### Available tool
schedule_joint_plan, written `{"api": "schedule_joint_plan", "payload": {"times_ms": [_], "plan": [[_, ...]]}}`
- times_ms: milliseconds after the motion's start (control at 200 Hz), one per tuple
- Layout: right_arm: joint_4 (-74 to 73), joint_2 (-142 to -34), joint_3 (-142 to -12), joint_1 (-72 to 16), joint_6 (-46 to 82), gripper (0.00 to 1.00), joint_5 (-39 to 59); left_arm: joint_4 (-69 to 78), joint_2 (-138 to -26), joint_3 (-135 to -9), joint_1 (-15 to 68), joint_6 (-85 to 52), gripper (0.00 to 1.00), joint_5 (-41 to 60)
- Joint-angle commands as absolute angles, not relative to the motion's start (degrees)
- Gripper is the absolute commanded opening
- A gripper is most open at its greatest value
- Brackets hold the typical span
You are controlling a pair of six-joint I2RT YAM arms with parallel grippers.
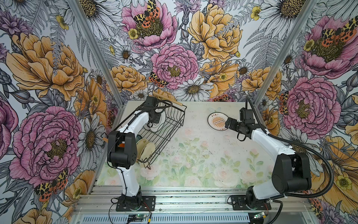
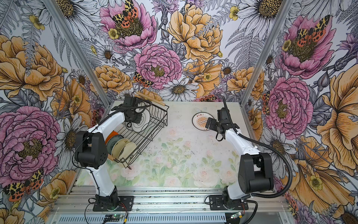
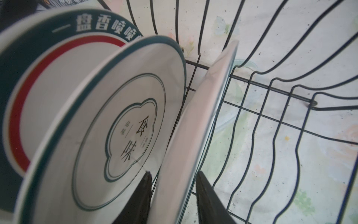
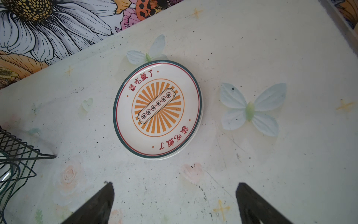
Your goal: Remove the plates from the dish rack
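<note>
Plates (image 2: 124, 147) of glossy glazed ceramic stand on edge in the dish rack (image 1: 168, 120), a black wire basket with wavy bent slots and a pale wooden handle (image 1: 168, 99), set askew at the far-left corner of the table (image 1: 193, 155). In the left wrist view a teal-rimmed plate (image 3: 126, 126) bears a quatrefoil emblem with characters; behind it a banded plate (image 3: 38, 77) with teal and red rings is cut off by the frame. The thin plate (image 3: 195, 120) beside it shows only its plain pale back and edge. The left gripper (image 3: 173, 174) straddles that rim, its dark tapered fingers (image 3: 209, 201) close on each side; they seem to touch it, yet whether they truly pinch cannot be told. In both top views the left arm (image 1: 133, 124) hides this grip with its wrist and covers part of the cream plates at the rack's near end. A sunburst plate (image 4: 157, 109) lies flat near the table's far edge, right of the middle. The right gripper (image 4: 174, 184) hovers near it, jaws spread wide, holding nothing.
</note>
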State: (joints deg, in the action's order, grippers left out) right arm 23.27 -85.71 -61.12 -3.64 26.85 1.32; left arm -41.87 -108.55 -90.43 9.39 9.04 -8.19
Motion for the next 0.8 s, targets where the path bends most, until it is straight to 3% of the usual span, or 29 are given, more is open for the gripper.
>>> {"api": "schedule_joint_plan", "payload": {"times_ms": [0, 175, 255, 796], "plan": [[21.88, -83.48, -60.25, -3.04, 26.02, 1.0, 0.44, -41.88, -107.67, -92.25, 8.94, 9.25, 0.35, -8.88], [21.88, -82.44, -59.22, -2.96, 26.19, 1.0, 0.35, -42.21, -107.66, -92.22, 8.96, 9.57, 0.28, -9.35], [21.89, -81.88, -58.71, -2.99, 26.19, 1.0, 0.35, -42.49, -107.84, -92.37, 9.09, 9.6, 0.2, -9.66], [21.88, -79.77, -56.95, -2.68, 26.45, 1.0, 0.55, -43.91, -106.48, -92.68, 10.62, 9.68, 0.05, -11.53]]}}
